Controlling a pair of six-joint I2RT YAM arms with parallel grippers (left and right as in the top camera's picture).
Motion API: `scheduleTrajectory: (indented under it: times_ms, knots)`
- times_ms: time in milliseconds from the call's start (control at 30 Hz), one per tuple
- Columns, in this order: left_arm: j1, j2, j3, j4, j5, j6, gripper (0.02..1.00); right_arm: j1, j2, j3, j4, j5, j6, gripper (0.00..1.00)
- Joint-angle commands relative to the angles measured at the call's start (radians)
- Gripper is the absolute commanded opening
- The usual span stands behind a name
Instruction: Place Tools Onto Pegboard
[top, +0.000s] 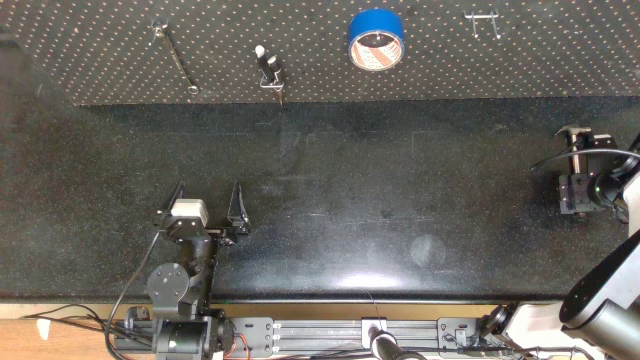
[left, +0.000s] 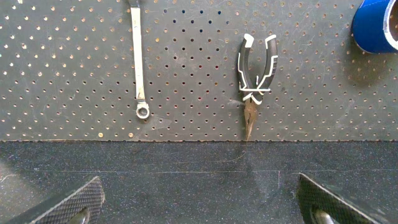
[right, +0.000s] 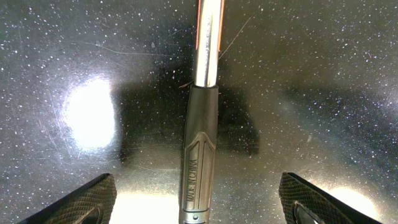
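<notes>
Pickup of the loose tool seemed to be the step in hand. The right gripper (right: 198, 186) hung over a long-handled tool (right: 200, 137) with its fingers spread wide, one on each side of the grey moulded grip and touching neither side. The tool lay flat on the dark table (right: 323, 74) near its right end, and its bright metal shaft ran on away from the wrist. I could not make out its head with any confidence.

The left gripper (top: 208, 198) sat low on the left side of the table, also wide open and holding nothing, facing the pegboard (top: 100, 50). There a wrench (left: 138, 62), a pair of pliers (left: 254, 74) and a roll of blue tape (top: 376, 40) were hanging. A bare hook (top: 483, 22) stood free towards the board's right end and looked like the likely place for this tool.

A good grasp probably called for a straight descent with the handle kept centred between the fingers. They would close across the ribbed grip, not the smooth shaft, which could slip. Holding fairly near the shaft end of the grip might limit sag from a heavy head. The fingertips would need to reach low enough to catch the round handle below its widest part without scraping the table. A firm squeeze before lifting seemed wise.
</notes>
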Motion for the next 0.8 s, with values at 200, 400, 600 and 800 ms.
scheduleTrajectory:
  times_ms: [200, 400, 600, 800]
  knots:
    - [0.005, -0.010, -0.002, -0.007, 0.015, 0.003, 0.996, -0.004, 0.072, -0.001, 0.005, -0.040, -0.008, 0.680]
    - [0.005, -0.010, -0.002, -0.007, 0.015, 0.003, 0.996, -0.004, 0.072, -0.001, 0.012, -0.071, -0.004, 0.347]
    - [0.005, -0.010, -0.002, -0.007, 0.015, 0.003, 0.998, -0.004, 0.072, -0.001, 0.011, -0.071, -0.004, 0.240]
    - [0.005, -0.010, -0.002, -0.007, 0.015, 0.003, 0.996, -0.004, 0.072, -0.001, 0.011, -0.071, -0.004, 0.218]
